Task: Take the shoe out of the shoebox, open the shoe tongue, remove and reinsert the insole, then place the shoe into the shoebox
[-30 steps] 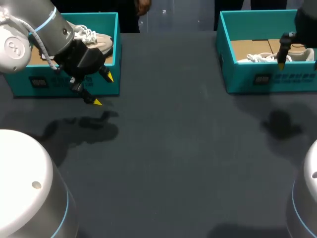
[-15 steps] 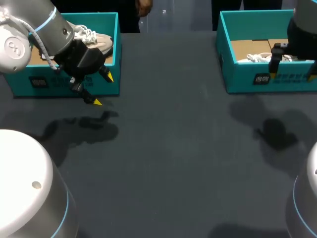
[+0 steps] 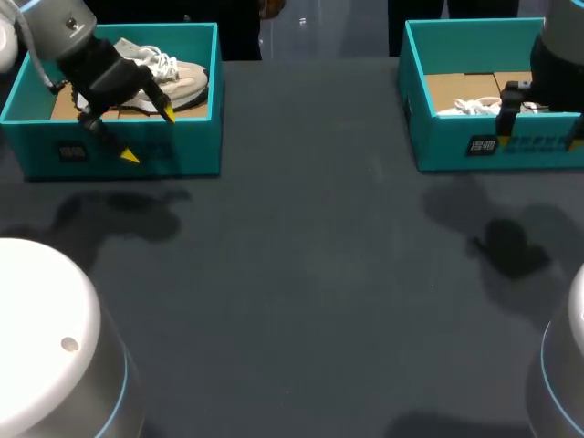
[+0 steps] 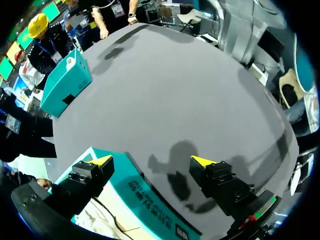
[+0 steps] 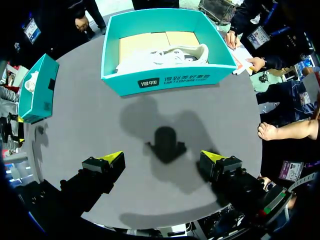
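Left gripper (image 3: 149, 135) has drawn back over shoebox (image 3: 193, 148); shoe (image 3: 182, 82) beside spread jaws.

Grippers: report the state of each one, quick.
Left gripper: open, holding nothing.
Right gripper: open, holding nothing.

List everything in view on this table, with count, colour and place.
Left shoebox: 1, teal, table's far left.
Right shoebox: 1, teal, table's far right.
Left shoe: 1, white, inside left shoebox.
Right shoe: 1, white, inside right shoebox.
Table: 1, dark grey, under both boxes.
Left end effector: 1, black with yellow tips, open, above left shoebox's front wall.
Right end effector: 1, black with yellow tips, open, above the table in front of right shoebox.
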Controlling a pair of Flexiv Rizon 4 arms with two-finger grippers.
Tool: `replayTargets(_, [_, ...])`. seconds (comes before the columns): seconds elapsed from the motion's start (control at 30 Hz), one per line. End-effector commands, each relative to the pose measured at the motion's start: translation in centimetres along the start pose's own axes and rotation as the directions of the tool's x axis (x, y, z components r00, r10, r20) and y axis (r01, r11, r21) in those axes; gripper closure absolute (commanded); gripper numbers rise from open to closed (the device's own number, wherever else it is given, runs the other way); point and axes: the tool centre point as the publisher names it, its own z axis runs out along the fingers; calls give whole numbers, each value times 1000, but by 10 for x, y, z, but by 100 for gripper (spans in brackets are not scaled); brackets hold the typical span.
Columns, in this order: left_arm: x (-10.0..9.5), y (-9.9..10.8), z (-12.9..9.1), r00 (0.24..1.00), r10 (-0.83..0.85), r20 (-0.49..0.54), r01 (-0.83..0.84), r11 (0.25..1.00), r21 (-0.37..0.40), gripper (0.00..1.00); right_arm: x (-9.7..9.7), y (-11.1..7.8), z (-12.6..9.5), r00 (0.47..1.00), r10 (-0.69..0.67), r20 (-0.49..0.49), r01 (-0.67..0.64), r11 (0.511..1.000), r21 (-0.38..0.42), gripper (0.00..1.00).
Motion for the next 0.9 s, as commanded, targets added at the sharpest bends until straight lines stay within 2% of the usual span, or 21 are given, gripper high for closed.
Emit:
replayTargets(0.03, [-13,20,-14,994,46,-99,-46,999,-2,0,0,0,0,1000,0,-1,0,1000,0,0])
replayTargets(0.27, [-23,54,-36,979,160,-129,-157,987,30,0,0,0,0,1000,0,-1,0,1000,0,0])
replayTargets(0.47, [-27,79,-46,965,220,-144,-222,975,3,0,0,0,0,1000,0,-1,0,1000,0,0])
replayTargets(0.63, [-27,98,-54,935,309,-172,-322,945,-51,0,0,0,0,1000,0,-1,0,1000,0,0])
replayTargets(0.8, [-32,130,-67,909,367,-197,-389,917,-88,0,0,0,0,1000,0,-1,0,1000,0,0])
replayTargets(0.9, [-32,130,-67,909,367,-197,-389,917,-88,0,0,0,0,1000,0,-1,0,1000,0,0])
